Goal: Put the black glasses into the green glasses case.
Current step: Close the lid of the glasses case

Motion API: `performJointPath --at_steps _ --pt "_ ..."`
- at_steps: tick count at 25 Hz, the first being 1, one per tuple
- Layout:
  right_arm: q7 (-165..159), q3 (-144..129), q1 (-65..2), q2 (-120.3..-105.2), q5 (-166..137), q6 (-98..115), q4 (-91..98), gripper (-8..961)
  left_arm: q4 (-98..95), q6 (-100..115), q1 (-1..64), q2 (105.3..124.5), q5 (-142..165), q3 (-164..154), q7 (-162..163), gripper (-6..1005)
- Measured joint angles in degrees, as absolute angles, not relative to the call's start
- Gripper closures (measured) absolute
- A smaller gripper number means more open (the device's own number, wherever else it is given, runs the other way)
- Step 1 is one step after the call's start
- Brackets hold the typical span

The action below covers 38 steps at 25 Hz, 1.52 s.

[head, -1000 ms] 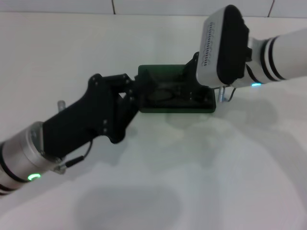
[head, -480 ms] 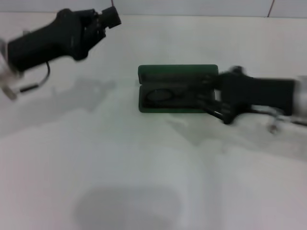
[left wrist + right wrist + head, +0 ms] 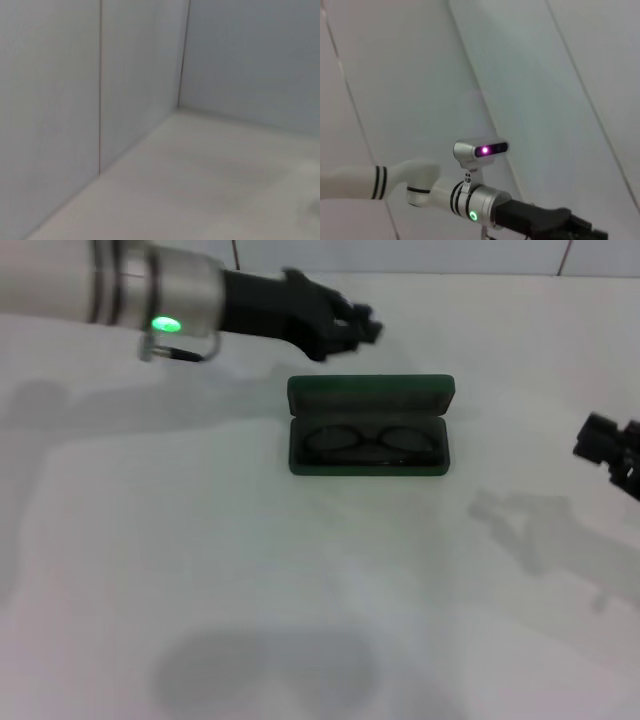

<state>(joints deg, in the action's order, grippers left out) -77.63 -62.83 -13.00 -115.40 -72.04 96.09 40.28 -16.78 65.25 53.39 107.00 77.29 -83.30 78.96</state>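
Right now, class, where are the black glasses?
In the head view the black glasses lie inside the open green glasses case near the table's middle, with the left gripper beyond the case's lid and the right gripper off to the right.

Open green glasses case (image 3: 368, 426) unobstructed above, left tool (image 3: 350, 325) just behind its lid, right tool (image 3: 612, 448) well aside

White left arm (image 3: 60, 285) with black bands, silver cuff, green light, black left gripper (image 3: 362, 324)
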Motion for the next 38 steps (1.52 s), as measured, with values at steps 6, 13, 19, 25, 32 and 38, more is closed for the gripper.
performJointPath --at_steps 6,13,19,25,32,38 --pt "-76.1 -62.7 -13.5 -115.32 -73.2 95.0 37.3 787 -16.8 58.9 55.5 110.79 83.2 -83.3 81.1 761" --pt "-76.0 -62.8 -15.1 -115.21 -75.4 92.9 36.9 788 -16.8 55.3 55.0 112.6 84.9 -83.2 81.5 764" --pt "-76.0 -62.7 -16.6 -115.22 -76.5 92.2 35.9 786 -16.3 54.7 54.6 112.85 85.1 -83.5 81.9 765" --pt "-76.0 -62.7 -16.9 -115.3 -76.7 91.2 35.7 777 -16.8 55.5 53.4 112.93 86.6 -83.5 83.4 765" --pt "-75.9 -62.5 -17.1 -115.31 -76.8 91.1 35.6 766 -16.8 58.0 52.4 113.1 87.2 -83.5 83.7 762" --pt "-75.9 -62.5 -17.7 -115.31 -76.8 90.8 35.6 757 -16.7 58.4 51.1 114.4 87.8 -83.7 83.5 760"
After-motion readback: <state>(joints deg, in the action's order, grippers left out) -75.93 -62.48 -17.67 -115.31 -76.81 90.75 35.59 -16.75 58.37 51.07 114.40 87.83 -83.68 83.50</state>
